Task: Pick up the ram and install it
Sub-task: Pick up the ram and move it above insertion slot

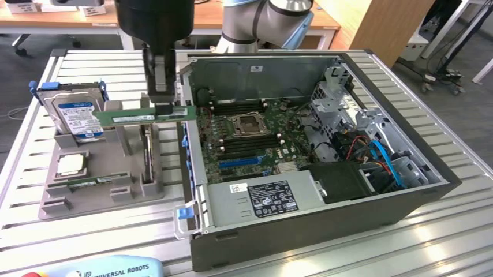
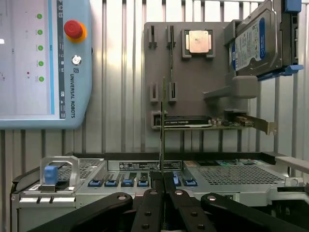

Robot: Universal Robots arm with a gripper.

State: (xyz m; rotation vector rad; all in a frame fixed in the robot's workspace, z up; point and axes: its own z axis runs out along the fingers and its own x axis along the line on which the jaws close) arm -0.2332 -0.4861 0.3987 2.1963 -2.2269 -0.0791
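My gripper is shut on the ram, a long green stick held level in the air. It hangs above the grey parts holder, just outside the open computer case's near wall. In the wrist view the held ram shows edge-on as a thin line rising from between the shut fingers. A second ram stick rests in the holder's front slots. The motherboard with its memory slots lies inside the case, to the exterior view's right of the gripper.
The holder also carries a blue-labelled hard drive, a silver processor chip and an upright expansion card. A teach pendant lies at the table's front edge. The case holds a power supply and drive cage.
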